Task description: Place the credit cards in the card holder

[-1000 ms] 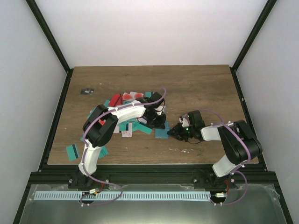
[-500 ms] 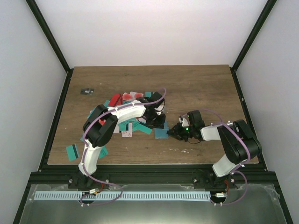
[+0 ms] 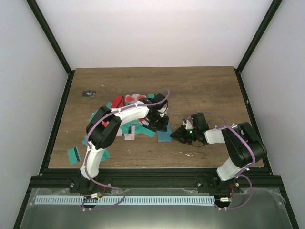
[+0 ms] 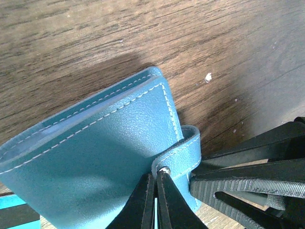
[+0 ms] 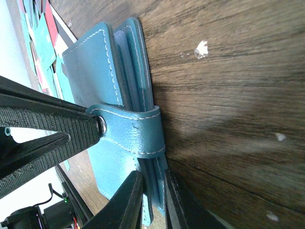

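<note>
**K:** Blue-teal grained leather with white stitching: that's the card holder [image 4: 95, 157]. It's folded, with lighter inner layers showing along its edge. A strap [image 5: 138, 133] of the same leather wraps round that edge, with a small metal snap [image 4: 164, 169] at its end. Can't tell if the snap is fastened.

**R:** Where is it?

**K:** On the wooden table [image 3: 200, 86], near the middle, between the two arms. The credit cards [image 3: 126, 99] are heaped just to its left, mostly teal and red and partly under the left arm. One teal card lies well apart by the near-left edge.

**R:** Left claw?

**K:** The left gripper [image 4: 157, 179] has its fingers closed together, tips right at the snap on the strap end. Can't tell if any leather is pinched between them.

**R:** Right one?

**K:** The right gripper [image 5: 153, 179] comes in from the opposite side. Its fingers straddle the holder's layered edge just beside the strap and are clamped on it, so the narrow gap between them is full of holder.

**R:** How close are the claws?

**K:** Near each other, both at the holder's strap corner
</note>
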`<state>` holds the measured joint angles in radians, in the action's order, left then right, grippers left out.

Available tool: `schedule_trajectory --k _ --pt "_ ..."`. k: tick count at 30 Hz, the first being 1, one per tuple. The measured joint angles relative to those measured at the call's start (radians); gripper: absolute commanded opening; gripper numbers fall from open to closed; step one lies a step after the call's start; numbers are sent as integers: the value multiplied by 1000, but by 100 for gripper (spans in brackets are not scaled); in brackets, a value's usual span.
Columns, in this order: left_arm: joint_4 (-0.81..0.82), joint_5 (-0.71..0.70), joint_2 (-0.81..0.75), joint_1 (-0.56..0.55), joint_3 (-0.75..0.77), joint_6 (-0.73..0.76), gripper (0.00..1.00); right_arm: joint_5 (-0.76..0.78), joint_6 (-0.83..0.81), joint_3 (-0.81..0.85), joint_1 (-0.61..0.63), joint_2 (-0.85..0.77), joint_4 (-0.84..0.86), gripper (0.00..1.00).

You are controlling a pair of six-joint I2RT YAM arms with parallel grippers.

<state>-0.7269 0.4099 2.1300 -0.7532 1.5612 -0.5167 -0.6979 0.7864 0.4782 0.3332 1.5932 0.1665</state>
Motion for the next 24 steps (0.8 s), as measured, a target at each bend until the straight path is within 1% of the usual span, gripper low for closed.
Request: schedule_trajectory --k 8,16,24 --pt "-3 47 10 23 -2 6 4 -4 0 0 0 4 3 16" --pt "34 89 8 42 -40 24 4 -8 0 0 0 11 7 16" --pt "-5 133 48 60 -4 43 4 -11 0 5 -1 15 2 16"
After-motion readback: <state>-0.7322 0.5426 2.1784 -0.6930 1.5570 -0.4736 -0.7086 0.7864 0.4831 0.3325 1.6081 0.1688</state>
